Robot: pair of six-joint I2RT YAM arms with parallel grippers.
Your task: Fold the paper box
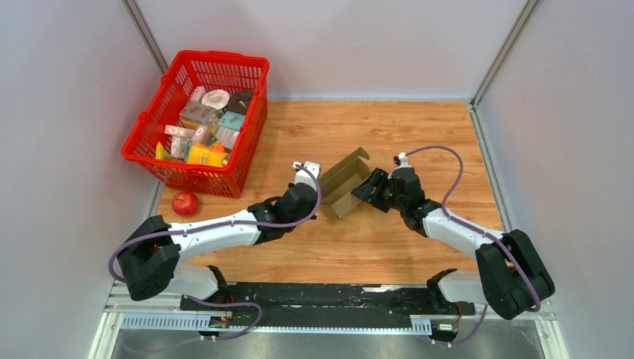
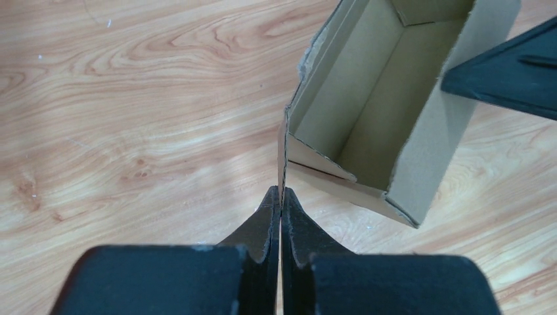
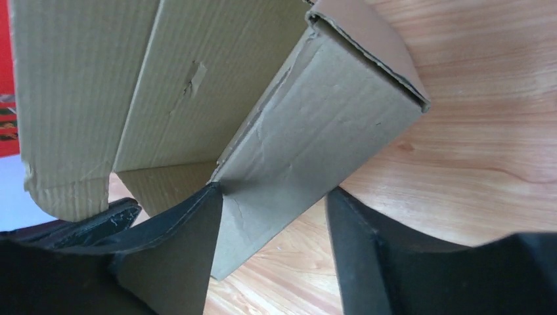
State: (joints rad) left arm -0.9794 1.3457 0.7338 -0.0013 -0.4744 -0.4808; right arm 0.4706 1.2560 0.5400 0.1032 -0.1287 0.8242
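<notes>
Your left end effector (image 2: 281,193) sits pressed closed at a corner of the paper box (image 2: 355,111), grip unclear; your right end effector (image 3: 270,190) gapes astride its top-cropped wall.

The paper box (image 2: 358,98) runs off the top edge of the left wrist view. In the right wrist view it fills the left and middle of the frame, so its upper flaps are cut off and the red basket (image 3: 4,65) shows only as a sliver at the left edge. Whether the right claw (image 3: 272,197) actually presses the cardboard between its fingers cannot be told, and from above the packages (image 1: 202,134) in the basket are too small to read.
</notes>
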